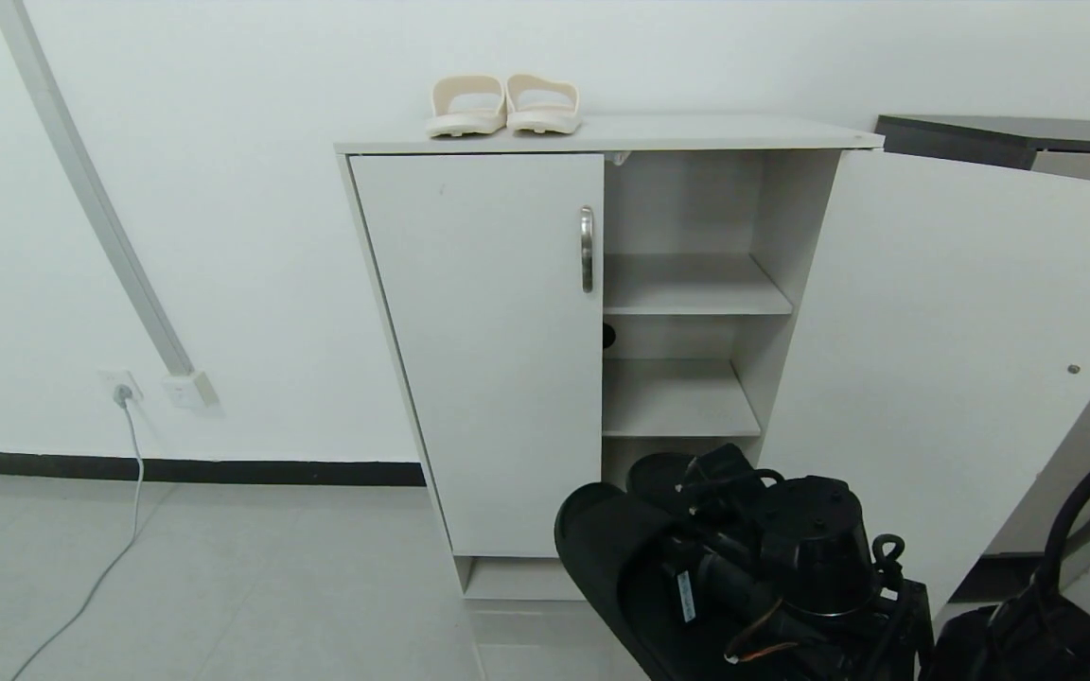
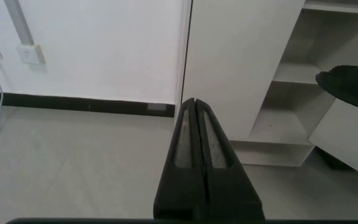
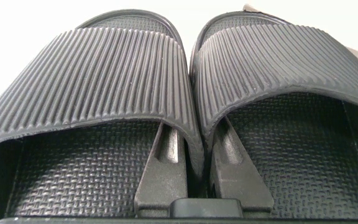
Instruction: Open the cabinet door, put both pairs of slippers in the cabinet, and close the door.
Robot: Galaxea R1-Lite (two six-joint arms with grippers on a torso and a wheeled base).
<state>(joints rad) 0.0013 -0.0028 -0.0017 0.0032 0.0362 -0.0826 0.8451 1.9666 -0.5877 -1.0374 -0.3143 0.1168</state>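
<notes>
The right door (image 1: 961, 359) of the white cabinet (image 1: 479, 359) is standing open. My right end effector (image 3: 194, 146) is clamping the black ribbed rubber slippers (image 1: 602, 549), lower centre; the beige slippers (image 1: 504, 104) are waiting, upper centre. Left end effector (image 2: 195, 134) together.

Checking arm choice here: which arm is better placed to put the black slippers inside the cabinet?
Right. The right gripper clamps the black ribbed rubber slippers before the open side of the white cabinet; the left gripper is shut, empty.
</notes>
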